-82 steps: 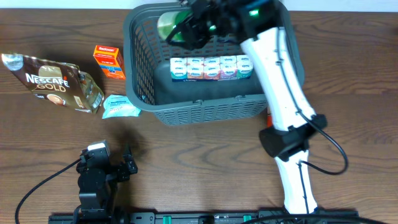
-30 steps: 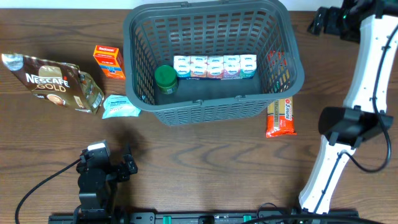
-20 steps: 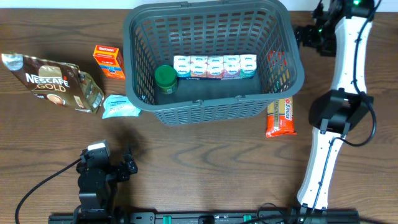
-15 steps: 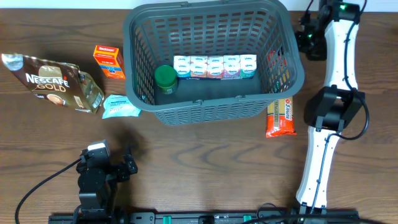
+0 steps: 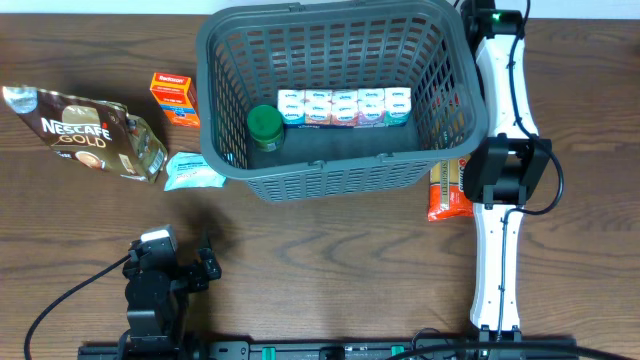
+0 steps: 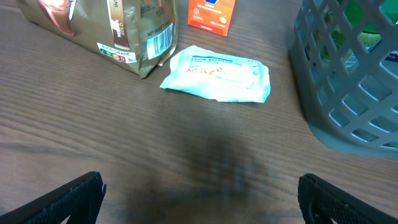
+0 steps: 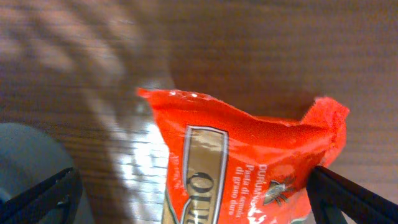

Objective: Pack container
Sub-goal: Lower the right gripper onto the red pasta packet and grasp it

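Observation:
The container, a dark grey slatted basket, stands at the back middle and also shows in the left wrist view. In it are a green-lidded jar and a row of small cartons. A red pasta packet lies on the table by the basket's right front corner. My right arm runs along the basket's right side. My right gripper is open, its fingers either side of the pasta packet, not touching it. My left gripper is open and empty, low over bare table.
A Nescafe Gold coffee bag, an orange box and a pale blue sachet lie left of the basket. A grey rounded shape fills the right wrist view's lower left.
My right gripper let go of the green-lidded jar in the basket. It swung out past the basket's right side and now hangs over the pasta packet. The left arm has not moved.

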You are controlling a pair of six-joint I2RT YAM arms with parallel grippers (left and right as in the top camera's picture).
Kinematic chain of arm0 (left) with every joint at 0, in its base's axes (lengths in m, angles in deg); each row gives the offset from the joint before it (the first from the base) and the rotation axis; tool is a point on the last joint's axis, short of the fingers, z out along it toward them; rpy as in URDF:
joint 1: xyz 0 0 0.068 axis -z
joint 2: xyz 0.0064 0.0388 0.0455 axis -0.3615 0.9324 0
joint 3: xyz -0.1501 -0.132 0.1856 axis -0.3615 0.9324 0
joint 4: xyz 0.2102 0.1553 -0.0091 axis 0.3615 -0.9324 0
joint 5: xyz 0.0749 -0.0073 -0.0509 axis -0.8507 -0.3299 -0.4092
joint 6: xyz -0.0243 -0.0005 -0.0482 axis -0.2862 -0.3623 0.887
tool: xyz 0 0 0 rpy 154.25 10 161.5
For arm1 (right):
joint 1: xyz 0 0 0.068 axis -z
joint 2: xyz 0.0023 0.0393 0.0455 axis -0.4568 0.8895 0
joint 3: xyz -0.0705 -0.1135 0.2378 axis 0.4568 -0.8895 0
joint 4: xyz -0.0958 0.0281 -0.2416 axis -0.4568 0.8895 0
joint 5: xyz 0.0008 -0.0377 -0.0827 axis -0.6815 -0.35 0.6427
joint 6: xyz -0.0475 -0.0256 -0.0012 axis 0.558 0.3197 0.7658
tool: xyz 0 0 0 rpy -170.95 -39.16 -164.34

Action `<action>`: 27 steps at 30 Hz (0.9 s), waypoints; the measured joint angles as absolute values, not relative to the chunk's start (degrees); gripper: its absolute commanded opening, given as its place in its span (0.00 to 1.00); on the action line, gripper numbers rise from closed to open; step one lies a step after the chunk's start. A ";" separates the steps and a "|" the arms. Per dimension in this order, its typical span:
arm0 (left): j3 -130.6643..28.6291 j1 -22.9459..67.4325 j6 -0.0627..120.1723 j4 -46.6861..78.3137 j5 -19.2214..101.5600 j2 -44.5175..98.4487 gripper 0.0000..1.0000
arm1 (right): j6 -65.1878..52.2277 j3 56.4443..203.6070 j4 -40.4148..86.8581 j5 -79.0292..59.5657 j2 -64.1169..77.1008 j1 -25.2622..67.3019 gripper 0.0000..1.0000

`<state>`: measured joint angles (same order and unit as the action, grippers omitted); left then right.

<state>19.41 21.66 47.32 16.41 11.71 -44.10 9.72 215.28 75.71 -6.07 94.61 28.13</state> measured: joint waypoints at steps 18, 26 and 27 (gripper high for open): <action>19.41 21.66 47.32 16.41 11.71 -44.10 0.99 | 2.11 213.18 77.20 0.09 94.72 27.96 0.99; 19.41 21.66 47.32 16.41 11.71 -44.10 0.99 | 2.15 209.11 73.48 -1.70 94.43 27.94 0.95; 19.41 21.66 47.32 16.41 11.71 -44.10 0.98 | 2.22 208.98 73.31 -1.72 94.32 27.92 0.91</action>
<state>19.41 21.66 47.32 16.41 11.71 -44.10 2.22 208.98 73.31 -1.72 94.32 27.92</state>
